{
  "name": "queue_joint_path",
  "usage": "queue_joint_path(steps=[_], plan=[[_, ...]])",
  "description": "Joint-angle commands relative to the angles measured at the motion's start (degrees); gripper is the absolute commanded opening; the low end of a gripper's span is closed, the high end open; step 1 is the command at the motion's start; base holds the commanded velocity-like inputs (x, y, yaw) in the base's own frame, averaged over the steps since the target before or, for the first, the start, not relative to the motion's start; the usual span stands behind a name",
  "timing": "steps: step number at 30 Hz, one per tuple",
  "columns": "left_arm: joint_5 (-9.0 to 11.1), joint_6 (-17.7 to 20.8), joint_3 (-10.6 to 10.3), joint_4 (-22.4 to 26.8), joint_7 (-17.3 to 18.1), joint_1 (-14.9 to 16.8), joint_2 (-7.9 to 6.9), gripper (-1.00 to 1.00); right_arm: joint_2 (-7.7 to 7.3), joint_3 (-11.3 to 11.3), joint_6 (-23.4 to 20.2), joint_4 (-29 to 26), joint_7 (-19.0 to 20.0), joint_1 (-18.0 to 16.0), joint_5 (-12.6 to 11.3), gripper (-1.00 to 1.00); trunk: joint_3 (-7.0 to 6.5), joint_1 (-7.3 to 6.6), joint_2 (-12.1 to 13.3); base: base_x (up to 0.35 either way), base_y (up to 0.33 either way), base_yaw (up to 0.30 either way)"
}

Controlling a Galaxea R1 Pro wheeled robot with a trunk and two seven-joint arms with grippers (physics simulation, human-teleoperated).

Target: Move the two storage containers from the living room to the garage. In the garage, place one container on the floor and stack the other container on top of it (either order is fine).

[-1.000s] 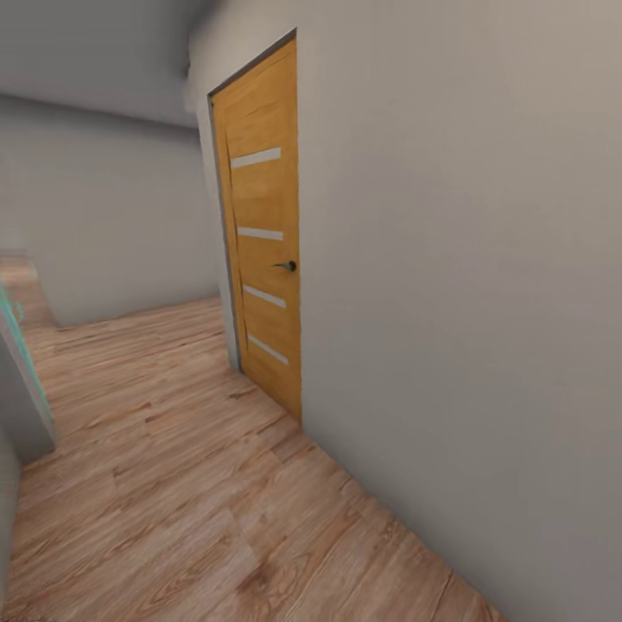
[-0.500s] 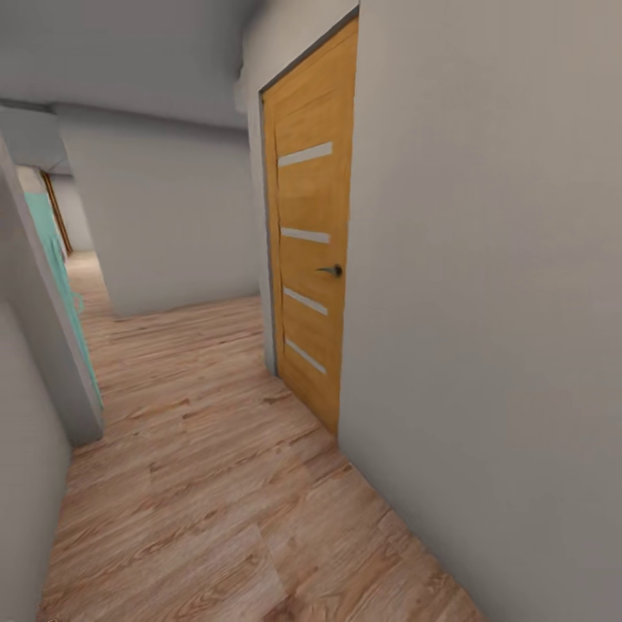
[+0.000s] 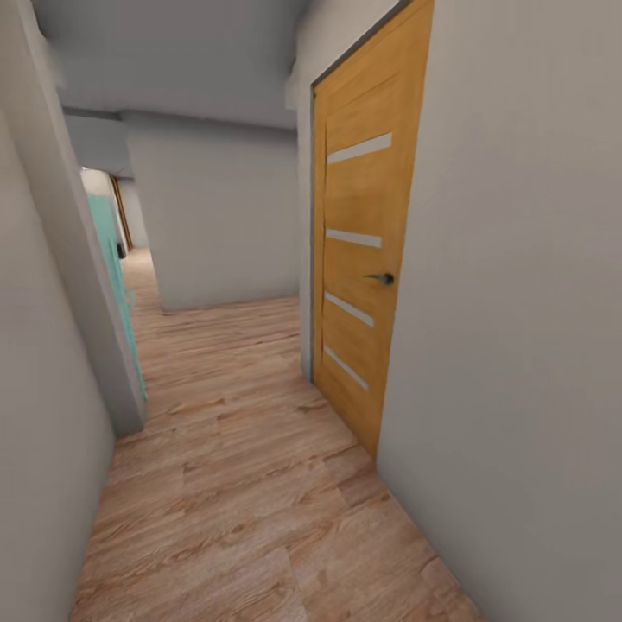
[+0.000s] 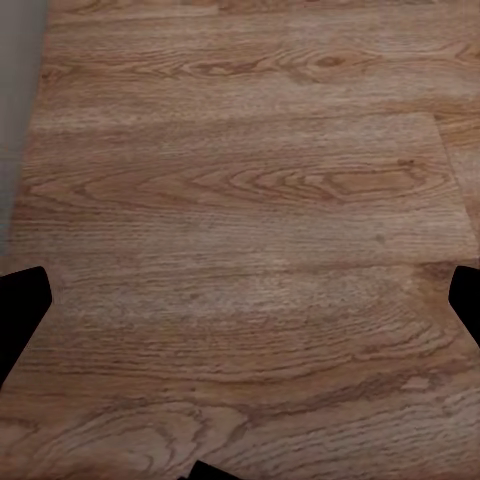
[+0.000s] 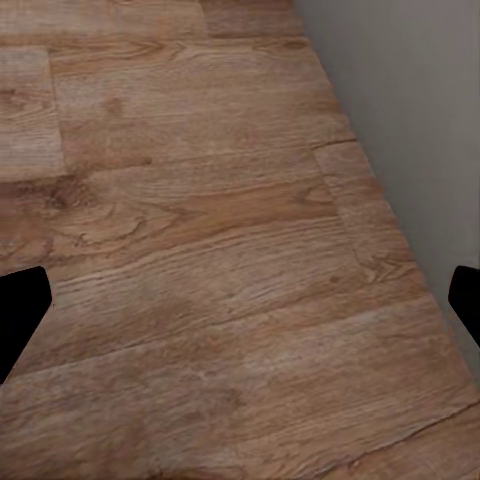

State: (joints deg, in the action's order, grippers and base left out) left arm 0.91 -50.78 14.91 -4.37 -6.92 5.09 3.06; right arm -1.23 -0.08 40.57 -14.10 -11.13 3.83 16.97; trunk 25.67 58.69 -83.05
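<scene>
Head view: a narrow corridor with a light wood plank floor (image 3: 233, 484) running from near to far. On the right, a plain grey-white wall (image 3: 518, 345) holds a closed honey-coloured wooden door (image 3: 363, 259) with four pale horizontal inset strips and a small dark lever handle (image 3: 380, 278). On the left, a grey wall edge (image 3: 52, 302) stands near, with a turquoise panel (image 3: 117, 276) just behind it. At the far end, a pale grey wall block (image 3: 220, 216) faces the corridor, and the floor passes to its left toward a thin wooden door edge (image 3: 120, 212) far off. The rust-red storage containers are nowhere among these items. Left wrist view: wood plank floor (image 4: 250, 220) under the left gripper (image 4: 240, 305), whose two black fingertips (image 4: 20, 305) sit at opposite edges of the picture, wide apart, with nothing between them; a grey wall strip (image 4: 18, 90) borders the floor. Right wrist view: wood plank floor (image 5: 190, 260) under the right gripper (image 5: 240, 305), its black fingertips (image 5: 18, 310) likewise wide apart and empty; a grey wall (image 5: 410, 110) meets the floor beside it.
</scene>
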Motion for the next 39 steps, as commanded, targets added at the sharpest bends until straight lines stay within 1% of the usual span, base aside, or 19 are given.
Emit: queue_joint_path(steps=[1, 22, 27, 39], plan=[[0.1, -0.3, -0.2, -0.2, -0.3, 0.1, 0.01, 1.00, 0.00, 0.0, -0.1, -0.1, -0.5, 0.0, 0.6, 1.00, 0.05, 0.04, 0.0, 0.327, 0.000, 0.300], [0.1, -0.2, -0.2, -0.2, -0.3, 0.1, -0.16, 1.00, 0.00, 0.0, -0.1, -0.1, -0.4, 0.0, 0.6, 1.00, 0.05, 0.04, 0.0, 0.327, 0.000, 0.295], [0.1, -0.2, -0.2, -0.2, -0.3, 0.1, -0.16, 1.00, 0.00, 0.0, -0.1, -0.1, -0.3, 0.0, 0.6, 1.00, 0.05, 0.04, 0.0, 0.327, 0.000, 0.072], [0.1, -0.2, -0.2, -0.2, -0.3, 0.1, -0.24, 1.00, 0.00, 0.0, -0.1, -0.1, -0.3, 0.0, 0.6, 1.00, 0.05, 0.04, 0.0, 0.327, 0.000, 0.005]])
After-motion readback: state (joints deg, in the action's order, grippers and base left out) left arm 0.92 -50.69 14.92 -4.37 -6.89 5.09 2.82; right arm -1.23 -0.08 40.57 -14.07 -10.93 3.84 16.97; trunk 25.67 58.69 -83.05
